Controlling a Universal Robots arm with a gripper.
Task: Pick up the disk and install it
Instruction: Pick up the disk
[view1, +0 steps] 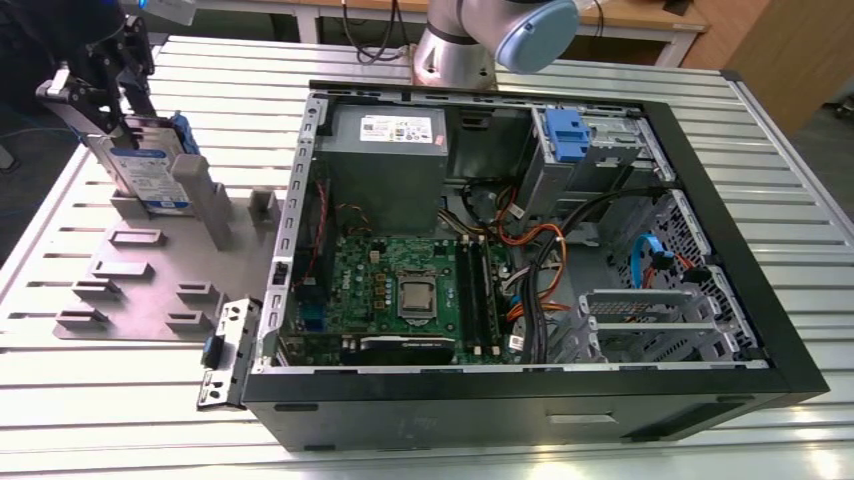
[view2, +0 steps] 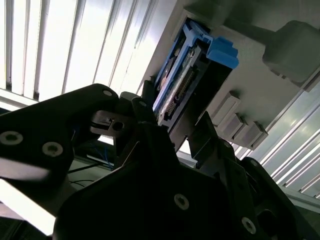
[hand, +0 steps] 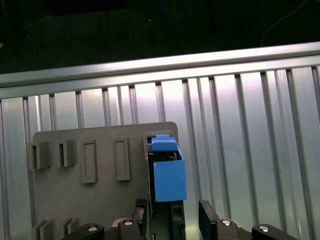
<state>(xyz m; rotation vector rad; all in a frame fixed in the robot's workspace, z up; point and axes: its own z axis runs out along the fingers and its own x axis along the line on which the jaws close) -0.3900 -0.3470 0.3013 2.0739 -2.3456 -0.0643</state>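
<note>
Pincer (view2: 172, 117) straddles flat silver hard disk in blue plastic carrier (view2: 171, 84), upright in grey slotted rack (hand: 105, 137) on slatted metal table (hand: 240, 125). Clamp state: cannot tell. Risk: off-ctr grip tilts disk, jams in slot.

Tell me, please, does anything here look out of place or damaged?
Nothing stands out. The disk stands on edge in the grey holder plate, with the claw at it, and the open computer case shows no spill or damage.
</note>
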